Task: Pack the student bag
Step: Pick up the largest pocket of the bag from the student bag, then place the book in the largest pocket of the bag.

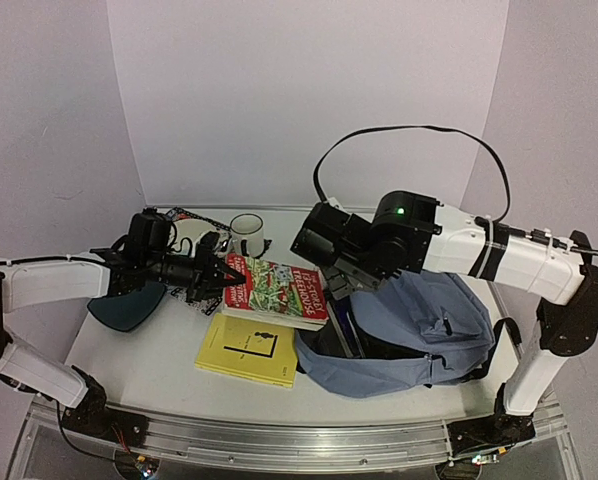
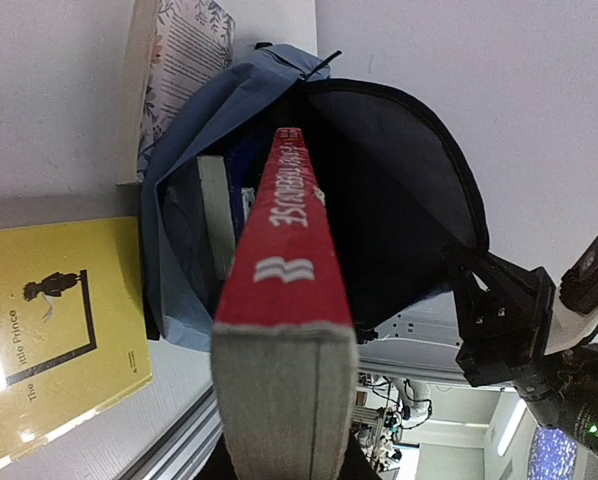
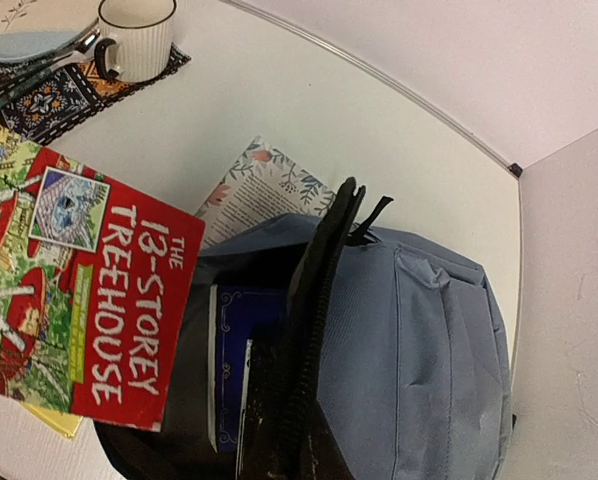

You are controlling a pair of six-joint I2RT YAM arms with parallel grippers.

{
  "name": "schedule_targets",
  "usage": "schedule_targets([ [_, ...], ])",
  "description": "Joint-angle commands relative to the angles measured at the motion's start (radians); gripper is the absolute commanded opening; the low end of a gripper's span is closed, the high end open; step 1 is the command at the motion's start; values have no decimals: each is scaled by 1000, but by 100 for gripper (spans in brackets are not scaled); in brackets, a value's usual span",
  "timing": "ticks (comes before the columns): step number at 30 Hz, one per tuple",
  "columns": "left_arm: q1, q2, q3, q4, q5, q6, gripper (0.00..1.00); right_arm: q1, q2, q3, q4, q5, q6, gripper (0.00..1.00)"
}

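White walls on three sides; white desk (image 1: 159, 370) with both arm bases at its near edge.

Backpack (image 1: 429, 320): blue-grey, lying on the right half of the desk just in front of the right arm, front pocket up, mouth turned left toward the other arm. The main compartment is unzipped and gaping. A blue book (image 3: 229, 350) is already inside, standing against the lower wall.

Right pincer (image 1: 337, 288): clenched on the zipper edge of the upper flap and lifting it. Judged purpose: hold the mouth wide, since the soft fabric would otherwise sag shut.

Red book (image 1: 279, 290), "The 13-Storey Treehouse": clear of the desk, grasped at one end by the left pincer (image 1: 214, 272), which is clamped across its covers. The left wrist view shows the spine up and the far end pointed straight into the opening, not yet past the rim. Edge-on looks chosen so it slips in beside the blue one.

Yellow book (image 1: 247, 350): flat on the desk, below the red one, just left of the mouth. Probably next to pack.

Floral book (image 3: 259, 195): flat, partly under the backpack's far side.

Teal tray (image 1: 124, 308), mug (image 1: 247, 232) and patterned mat (image 3: 39, 100): far left, well apart from the backpack.
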Motion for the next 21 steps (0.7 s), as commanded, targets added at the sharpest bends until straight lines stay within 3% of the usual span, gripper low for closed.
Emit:
schedule_targets([
  [1, -32, -3, 93, 106, 38, -36, 0, 6, -43, 35, 151, 78, -42, 0],
  [13, -172, 203, 210, 268, 33, -107, 0, 3, -52, 14, 291, 38, -87, 0],
  [21, -240, 388, 366, 351, -22, -131, 0, 0, -67, -11, 363, 4, -102, 0],
])
